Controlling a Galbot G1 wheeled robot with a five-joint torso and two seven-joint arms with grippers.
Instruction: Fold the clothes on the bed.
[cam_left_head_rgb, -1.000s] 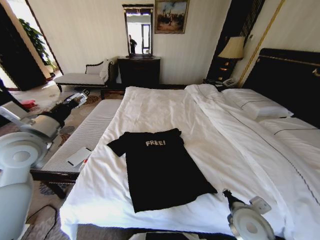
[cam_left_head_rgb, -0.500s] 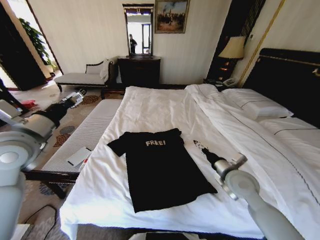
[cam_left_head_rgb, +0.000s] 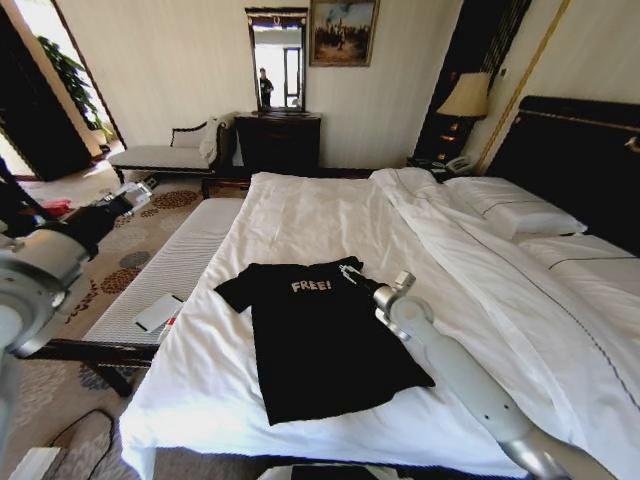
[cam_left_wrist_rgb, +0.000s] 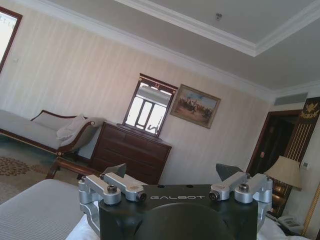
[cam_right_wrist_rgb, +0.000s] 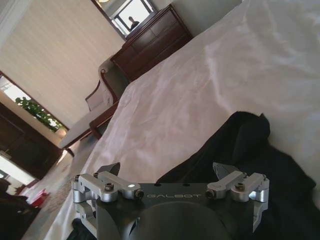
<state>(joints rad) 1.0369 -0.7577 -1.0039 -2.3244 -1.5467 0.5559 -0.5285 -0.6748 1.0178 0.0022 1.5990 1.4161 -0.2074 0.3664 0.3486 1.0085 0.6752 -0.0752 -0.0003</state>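
My right end effector (cam_left_head_rgb: 349, 272), fingers apart, hovers over the T-shirt (cam_left_head_rgb: 315, 340) collar on the bed (cam_left_head_rgb: 330, 215); I pinch no fabric. Left end effector (cam_left_head_rgb: 137, 188) waits, spread.

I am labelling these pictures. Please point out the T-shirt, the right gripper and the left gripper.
T-shirt (cam_left_head_rgb: 320, 345), head view, on the black chest below the lettering.
Right gripper (cam_left_head_rgb: 347, 270), head view, between its fingertips, at the shirt's right shoulder.
Left gripper (cam_left_wrist_rgb: 176, 172), left wrist view, between its open fingertips.

black "FREE!" T-shirt (cam_left_head_rgb: 320, 340) | flat, unfolded | near foot of white bed (cam_left_head_rgb: 330, 215)
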